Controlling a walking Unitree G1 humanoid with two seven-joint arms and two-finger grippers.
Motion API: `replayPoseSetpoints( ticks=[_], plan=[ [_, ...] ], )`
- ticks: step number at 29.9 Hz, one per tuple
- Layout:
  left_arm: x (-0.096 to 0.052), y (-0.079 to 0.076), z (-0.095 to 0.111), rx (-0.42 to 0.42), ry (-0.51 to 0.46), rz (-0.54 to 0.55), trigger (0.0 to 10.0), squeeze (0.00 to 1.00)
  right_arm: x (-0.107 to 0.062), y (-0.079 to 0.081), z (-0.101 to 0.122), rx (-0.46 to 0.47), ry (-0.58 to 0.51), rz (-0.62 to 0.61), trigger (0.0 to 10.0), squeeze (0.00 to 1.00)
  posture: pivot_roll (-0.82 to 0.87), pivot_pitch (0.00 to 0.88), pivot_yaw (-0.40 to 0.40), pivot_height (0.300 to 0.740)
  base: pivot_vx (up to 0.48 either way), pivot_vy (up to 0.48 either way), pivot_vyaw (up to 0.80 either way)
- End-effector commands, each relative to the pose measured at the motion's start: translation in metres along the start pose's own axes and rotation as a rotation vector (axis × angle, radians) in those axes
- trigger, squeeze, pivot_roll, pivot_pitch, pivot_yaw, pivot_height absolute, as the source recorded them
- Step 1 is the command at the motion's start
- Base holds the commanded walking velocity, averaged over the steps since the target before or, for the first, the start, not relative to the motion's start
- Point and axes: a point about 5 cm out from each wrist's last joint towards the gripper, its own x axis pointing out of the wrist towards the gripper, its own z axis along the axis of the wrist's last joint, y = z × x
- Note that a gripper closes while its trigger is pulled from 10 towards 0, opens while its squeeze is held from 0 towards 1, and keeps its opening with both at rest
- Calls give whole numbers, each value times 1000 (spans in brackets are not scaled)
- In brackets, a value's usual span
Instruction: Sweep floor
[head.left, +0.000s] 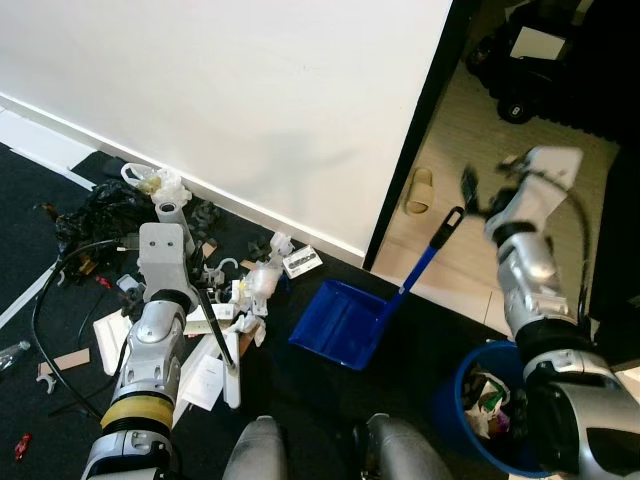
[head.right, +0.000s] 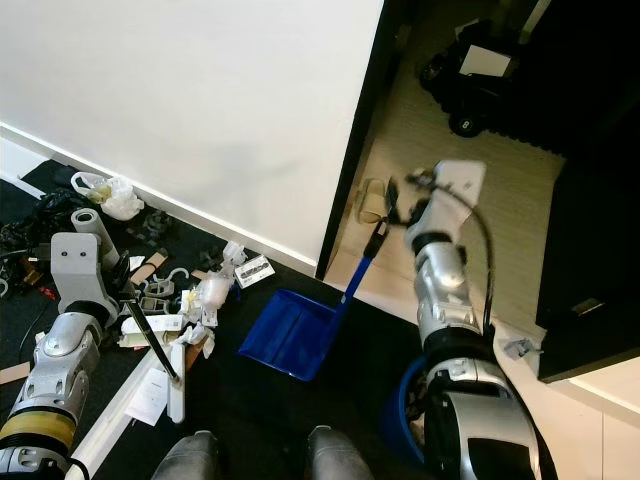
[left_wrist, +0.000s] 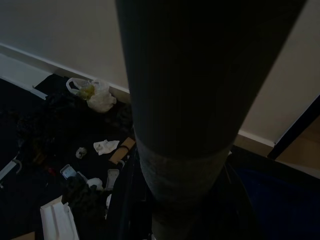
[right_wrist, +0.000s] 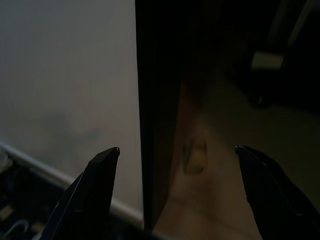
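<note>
Dark floor (head.left: 300, 390) runs along a white wall (head.left: 250, 90). At lower left, the left gripper (head.left: 188, 254) pinches a dark broom handle (head.left: 222, 345) amid scattered litter (head.left: 255, 285) by the baseboard. Centre frame lies a blue dustpan (head.left: 340, 322), its handle pointing up-right toward the right gripper (head.left: 480, 195), which hovers just above it, fingers spread. A blue bin (head.left: 470, 400) sits lower right.
</note>
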Motion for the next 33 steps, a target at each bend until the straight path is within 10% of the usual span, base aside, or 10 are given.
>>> replayPoseSetpoints(
  ticks=[1,13,23,24,33],
  plan=[
    [0,0,6,23,-36,-5,10000,0,-2,-4,-4,6,20,-12,10000,1000,108,81,-68,740,0,0,0],
    [2,0,9,25,-44,-12,10000,0,-6,8,-19,204,43,10,10000,1000,112,93,-66,740,0,0,0],
    [1,-1,9,30,-43,-15,10000,0,-15,16,-49,32,253,36,10000,980,115,100,-71,740,0,0,0],
    [1,-1,9,30,-43,-15,10000,0,-15,16,-50,26,255,32,10000,0,115,100,-71,740,0,0,0],
    [3,-3,13,40,-52,-28,10000,0,-15,14,-50,-3,236,4,10000,0,118,148,-77,740,0,0,0]
  ],
)
